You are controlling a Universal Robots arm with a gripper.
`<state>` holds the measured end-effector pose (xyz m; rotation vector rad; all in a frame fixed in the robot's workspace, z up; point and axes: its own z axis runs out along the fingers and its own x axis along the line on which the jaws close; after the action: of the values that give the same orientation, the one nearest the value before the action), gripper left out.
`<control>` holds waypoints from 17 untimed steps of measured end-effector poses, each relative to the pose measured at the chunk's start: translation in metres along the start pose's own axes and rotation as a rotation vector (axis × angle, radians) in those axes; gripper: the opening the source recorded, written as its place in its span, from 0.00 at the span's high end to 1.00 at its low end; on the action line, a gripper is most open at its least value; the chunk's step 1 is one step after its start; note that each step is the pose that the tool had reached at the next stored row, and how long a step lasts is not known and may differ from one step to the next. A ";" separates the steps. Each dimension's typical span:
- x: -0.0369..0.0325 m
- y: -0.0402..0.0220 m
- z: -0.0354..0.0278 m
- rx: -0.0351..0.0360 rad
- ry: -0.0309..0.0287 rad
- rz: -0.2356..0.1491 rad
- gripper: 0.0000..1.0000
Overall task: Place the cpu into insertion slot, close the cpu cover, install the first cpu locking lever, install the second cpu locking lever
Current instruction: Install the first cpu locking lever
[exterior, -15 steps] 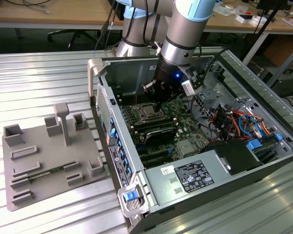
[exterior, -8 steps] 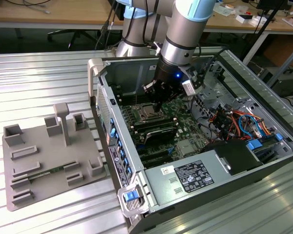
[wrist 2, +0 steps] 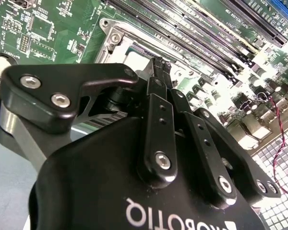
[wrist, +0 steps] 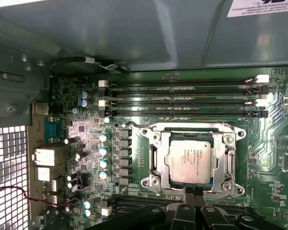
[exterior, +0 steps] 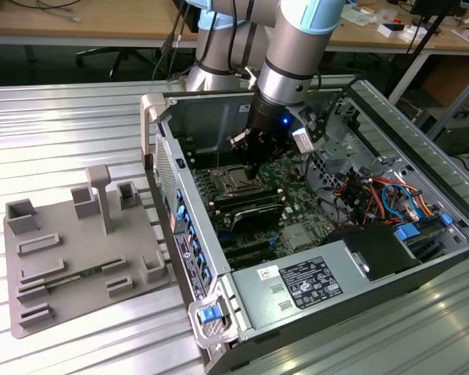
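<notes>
Although the arm's black two-finger gripper (wrist: 194, 190) stood at the socket's edge in the first wrist view, its fingers were drawn together and nothing could be seen pinched between them. The cpu (wrist: 189, 162), a flat square chip with a silver-grey metal lid, lay seated in the insertion slot (wrist: 152, 181), a silver-rimmed square socket on the green motherboard (wrist: 264, 158), just beside the long black memory slots (wrist: 182, 98). The cpu cover (wrist: 158, 160), a thin silver windowed frame, appeared to lie down around the chip.

Assessment: the work stood at the locking levers. A thin wire lever (wrist: 173, 125) ran along the socket's far side; whether it was hooked could not be determined. To do this step well, I judged that the fingertips should bear on the lever wire alone. They should stay clear of the chip lid and press steadily, so the wire does not spring off.

Markings: fine print was present on the chip lid, white lettering on the gripper body (wrist 2: 182, 218), and dense print on a black label (exterior: 301, 283) on the grey power-supply box in the exterior view. None was transcribed.
</notes>
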<state>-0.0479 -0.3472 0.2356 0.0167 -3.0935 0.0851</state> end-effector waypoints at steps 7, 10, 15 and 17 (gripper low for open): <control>0.0000 0.0000 0.0000 -0.0518 -0.0019 -0.020 0.89; 0.0000 0.0000 0.0000 -0.0530 -0.0028 -0.051 0.89; 0.0000 0.0000 0.0000 -0.0522 -0.0033 -0.066 0.89; 0.0000 0.0000 0.0000 -0.0522 -0.0033 -0.067 0.89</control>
<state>-0.0479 -0.3472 0.2356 0.1188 -3.0937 0.0019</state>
